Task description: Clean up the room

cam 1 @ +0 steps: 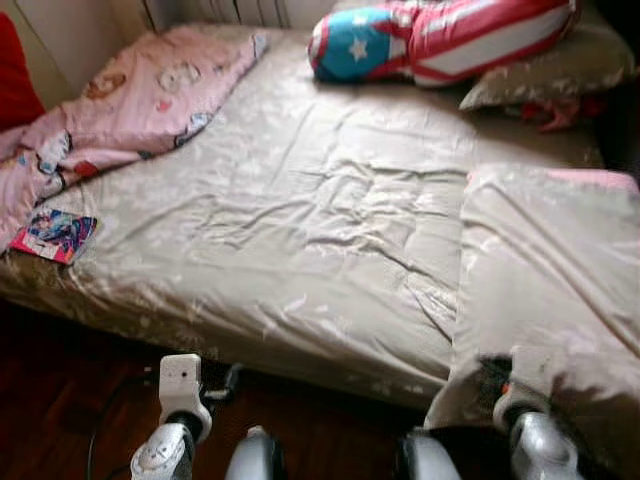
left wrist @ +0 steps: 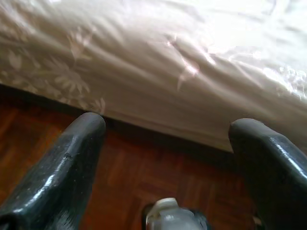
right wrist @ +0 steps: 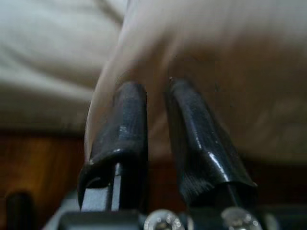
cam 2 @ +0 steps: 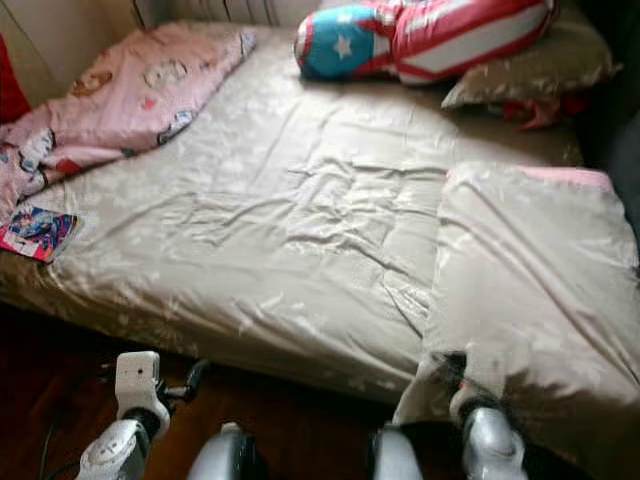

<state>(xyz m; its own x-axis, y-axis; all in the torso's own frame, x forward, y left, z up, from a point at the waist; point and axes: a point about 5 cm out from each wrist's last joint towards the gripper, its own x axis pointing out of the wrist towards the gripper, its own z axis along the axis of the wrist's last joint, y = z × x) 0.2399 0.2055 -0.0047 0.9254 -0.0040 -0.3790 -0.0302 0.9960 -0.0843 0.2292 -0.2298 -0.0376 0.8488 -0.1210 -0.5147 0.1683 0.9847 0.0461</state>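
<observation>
A beige duvet (cam 1: 550, 270) with a pink underside lies folded over the right part of the bed, and its near corner hangs over the bed's front edge. My right gripper (right wrist: 156, 86) is partly open in front of that hanging corner, low at the front right (cam 1: 495, 372). My left gripper (left wrist: 168, 124) is open and holds nothing. It sits just in front of the bed's front edge, above the wooden floor (cam 1: 60, 400). The mattress is covered by a wrinkled beige sheet (cam 1: 300, 220).
A pink patterned blanket (cam 1: 150, 90) is bunched at the bed's far left. A colourful booklet (cam 1: 55, 235) lies on the left front corner. A stars-and-stripes cushion (cam 1: 430, 35) and a beige pillow (cam 1: 570, 70) sit at the head. Something red (cam 1: 15, 80) stands at the far left.
</observation>
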